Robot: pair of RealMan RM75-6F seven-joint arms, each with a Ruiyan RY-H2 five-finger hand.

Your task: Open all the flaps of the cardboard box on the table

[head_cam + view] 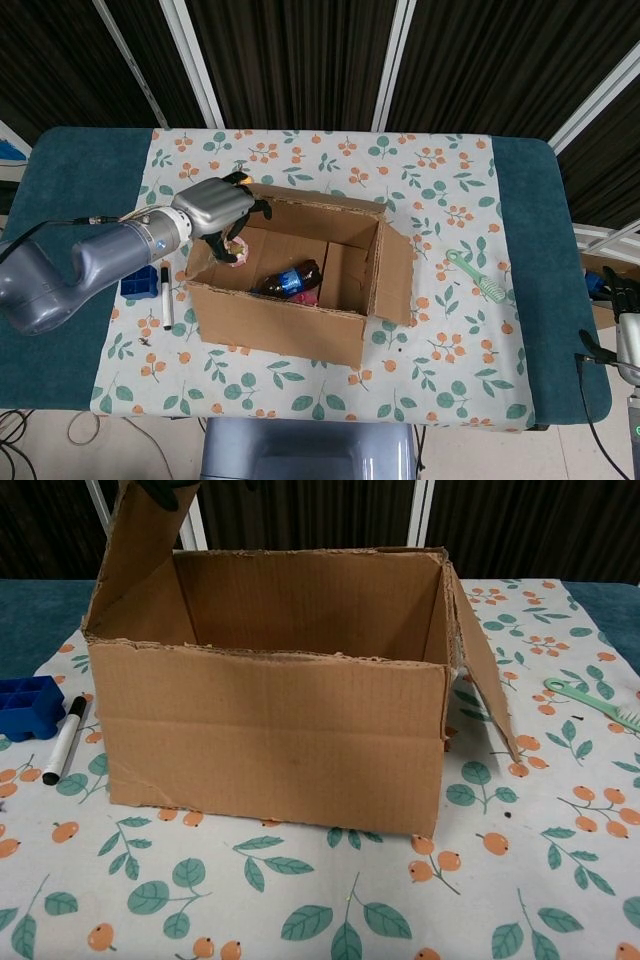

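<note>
From the head view, the cardboard box [300,285] sits a little left of the centre of the floral tablecloth [440,190], its top open to the camera. The left hand [215,208] is up at the box's ten o'clock corner, fingers curled over the top edge of the left flap [205,262] and grasping it, and that flap stands upright. At three o'clock the right flap [393,275] hangs out and down over the cloth. Inside the box, a dark bottle with a blue label [288,281] lies on the floor, with something pink [239,249] just off the hand's fingers. Off at nine o'clock from the box, a black marker [166,297] and a blue block [137,281] lie on the table; out at three o'clock, a green brush [474,273]. The right hand [612,292] shows as dark fingers and a silver palm at the far right edge, and I cannot tell how it is set. Over to the chest view: the box [270,735] fills the frame, its left flap [135,550] rising toward eleven o'clock, dark fingertips [165,492] gripping its top edge. The right flap [480,670] slants down at three o'clock, the marker [66,739] and blue block [25,705] at nine.
</note>
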